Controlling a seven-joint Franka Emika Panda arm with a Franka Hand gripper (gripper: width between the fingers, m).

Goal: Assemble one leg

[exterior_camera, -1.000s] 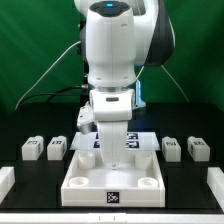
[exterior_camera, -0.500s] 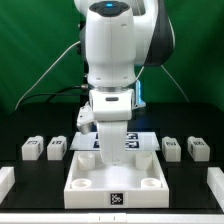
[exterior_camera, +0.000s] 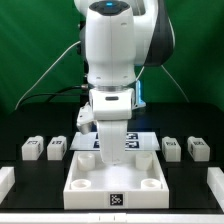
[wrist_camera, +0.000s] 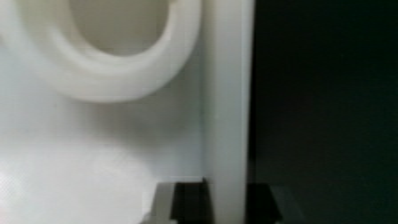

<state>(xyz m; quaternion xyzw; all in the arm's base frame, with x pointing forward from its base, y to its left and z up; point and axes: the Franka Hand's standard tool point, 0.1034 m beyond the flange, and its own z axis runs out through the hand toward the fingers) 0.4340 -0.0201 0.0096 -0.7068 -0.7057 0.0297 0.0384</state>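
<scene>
The legs (exterior_camera: 57, 148) lie loose on the black tabletop (exterior_camera: 30, 172), two toward its edge on the exterior view's left and two toward the opposite edge, none gripped. Between them sits the rimmed tray (exterior_camera: 88, 200). The claw (exterior_camera: 113, 162) is down at it, gripping its rim. It is pressed nearly together.

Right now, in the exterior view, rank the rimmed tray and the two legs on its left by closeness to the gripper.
1. rimmed tray, held by the gripper.
2. inner leg, exterior view's left.
3. outer leg, farther left.
</scene>
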